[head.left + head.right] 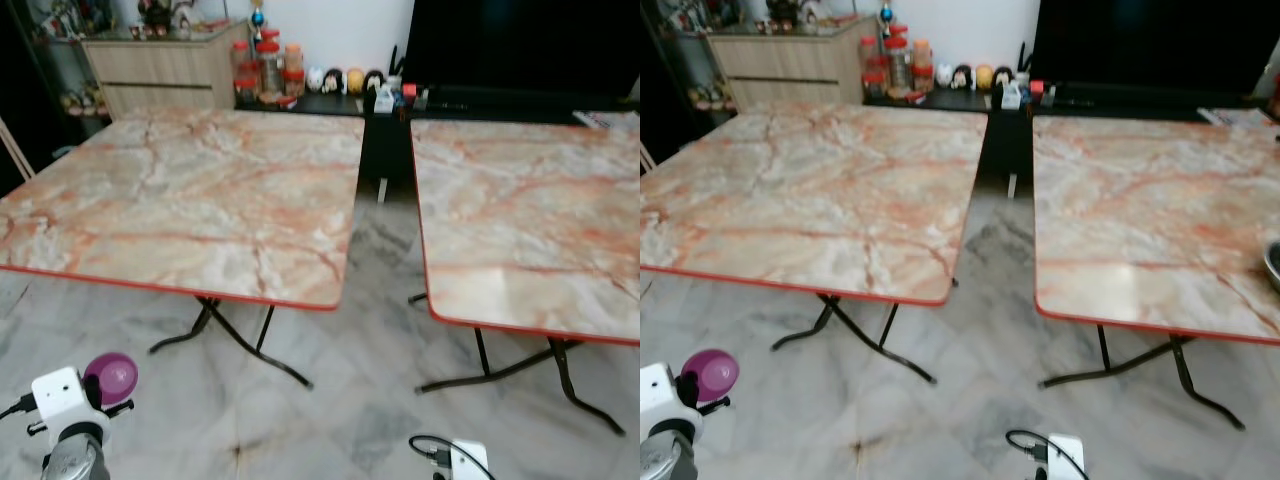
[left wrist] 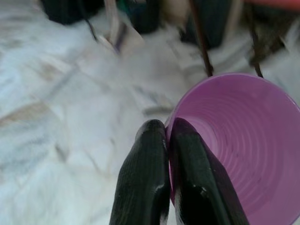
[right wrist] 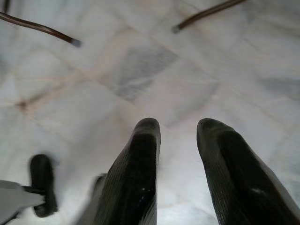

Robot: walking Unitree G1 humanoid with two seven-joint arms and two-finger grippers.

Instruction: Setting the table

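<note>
Two marble-patterned folding tables with red edges stand before me, the left table (image 1: 190,190) and the right table (image 1: 530,220), with a gap between them. My left gripper (image 2: 168,133) is shut on the rim of a purple plastic cup (image 2: 243,140), held low at my left side above the floor; the same cup (image 1: 110,377) shows beside the white wrist housing. My right gripper (image 3: 178,126) hangs open over the marble floor with nothing between its fingers. A metal bowl's edge (image 1: 1272,262) shows at the right table's far right.
A wooden cabinet (image 1: 160,70) and a low dark shelf with jars and small figurines (image 1: 300,75) stand against the back wall, beside a large black screen (image 1: 520,45). Black folding legs (image 1: 240,340) spread under each table. The floor is grey marble tile.
</note>
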